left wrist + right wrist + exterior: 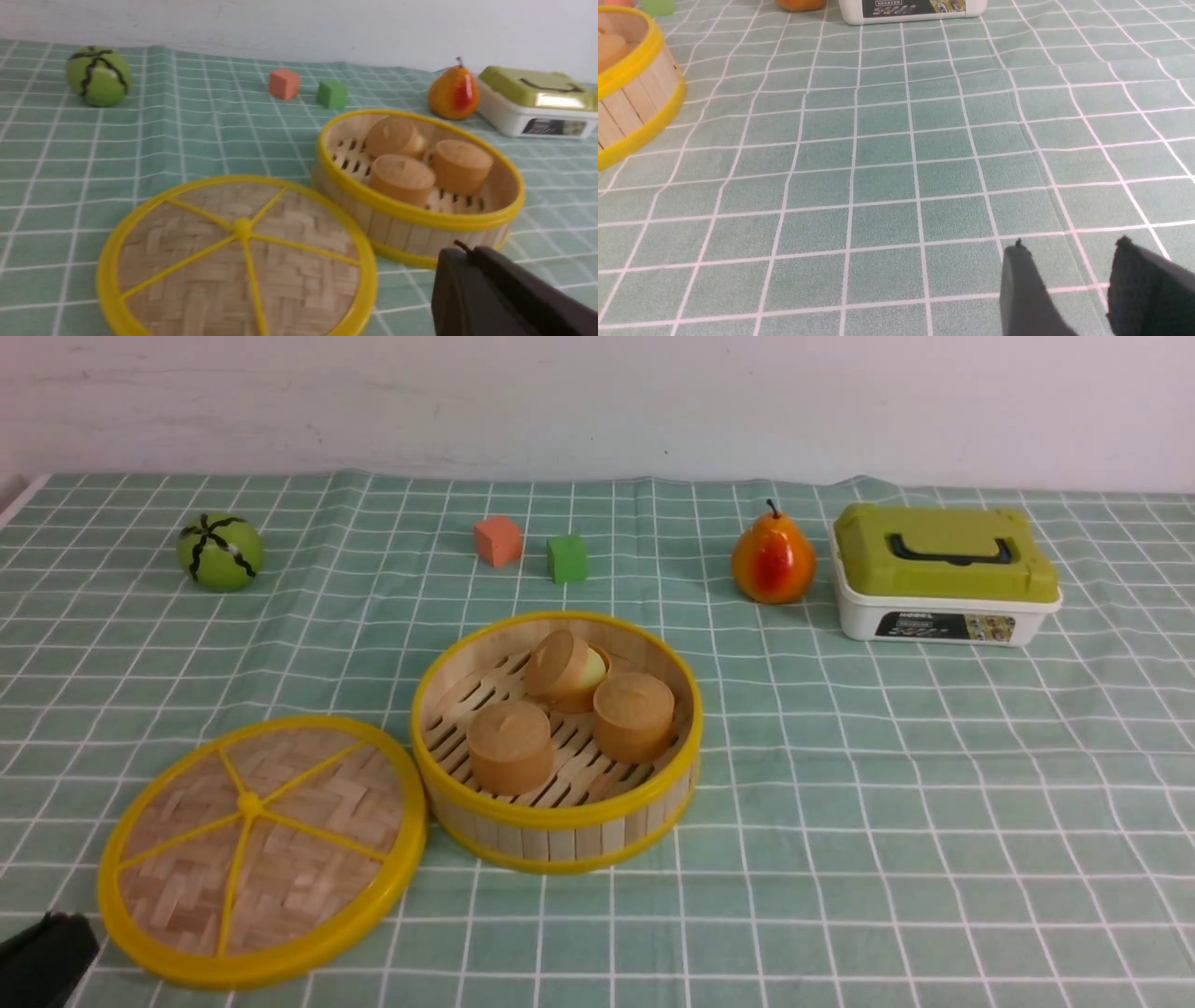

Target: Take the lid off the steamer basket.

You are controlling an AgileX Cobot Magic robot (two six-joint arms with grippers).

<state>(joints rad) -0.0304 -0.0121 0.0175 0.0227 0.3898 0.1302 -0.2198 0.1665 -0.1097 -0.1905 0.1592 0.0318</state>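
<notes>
The lid (261, 849), a woven bamboo disc with a yellow rim and spokes, lies flat on the cloth just left of the steamer basket (557, 821); it also shows in the left wrist view (236, 261). The basket stands open with three round tan buns (509, 745) inside, and shows in the left wrist view (411, 233) and at the edge of the right wrist view (630, 98). My left gripper (465, 252) is shut and empty, raised at the near left corner (42, 957), apart from the lid. My right gripper (1071, 249) is open and empty over bare cloth.
At the back stand a green striped ball (220, 552), a pink cube (497, 540), a green cube (567, 558), a toy pear (772, 561) and a white box with a green handled lid (943, 574). A green checked cloth (887, 803) covers the table.
</notes>
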